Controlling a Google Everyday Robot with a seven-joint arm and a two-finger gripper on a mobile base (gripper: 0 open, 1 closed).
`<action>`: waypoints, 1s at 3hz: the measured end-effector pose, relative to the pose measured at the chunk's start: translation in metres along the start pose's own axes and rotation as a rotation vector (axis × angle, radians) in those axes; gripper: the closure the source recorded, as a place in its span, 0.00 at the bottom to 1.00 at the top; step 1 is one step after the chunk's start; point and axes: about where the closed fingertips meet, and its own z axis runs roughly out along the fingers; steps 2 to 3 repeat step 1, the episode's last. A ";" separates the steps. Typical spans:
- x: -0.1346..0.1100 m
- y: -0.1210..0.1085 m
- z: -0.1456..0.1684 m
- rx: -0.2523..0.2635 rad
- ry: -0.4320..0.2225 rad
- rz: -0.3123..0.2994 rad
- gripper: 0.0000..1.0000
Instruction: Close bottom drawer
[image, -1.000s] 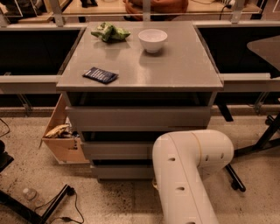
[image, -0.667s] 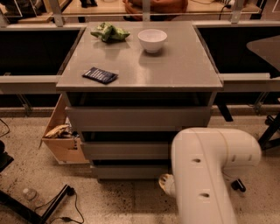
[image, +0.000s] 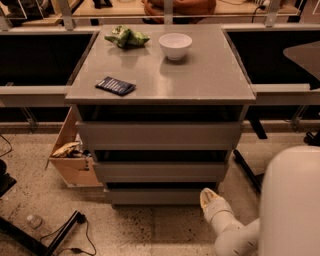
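The grey cabinet (image: 160, 80) has three handleless drawers, each with a dark gap above its front. The bottom drawer (image: 155, 196) is the narrowest and lowest, and its flat grey front sits just above the floor. My gripper (image: 208, 198) is low near the floor, at the right end of the bottom drawer's front, touching it or very close to it. My white arm (image: 290, 205) fills the lower right corner. The inside of the bottom drawer is hidden.
On the cabinet top are a white bowl (image: 175, 45), a green bag (image: 126, 36) and a dark blue packet (image: 115, 85). A cardboard box (image: 72, 160) stands by the cabinet's left side. A black stand leg and cable (image: 60, 235) and a small bottle (image: 34, 221) lie on the floor.
My arm has swung to the right. The gripper, partly hidden a second ago, now shows at the right end of the bottom drawer's front.
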 end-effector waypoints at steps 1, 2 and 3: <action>0.006 -0.041 -0.084 0.176 0.049 0.071 1.00; 0.006 -0.041 -0.084 0.176 0.049 0.071 1.00; 0.006 -0.041 -0.084 0.176 0.049 0.071 1.00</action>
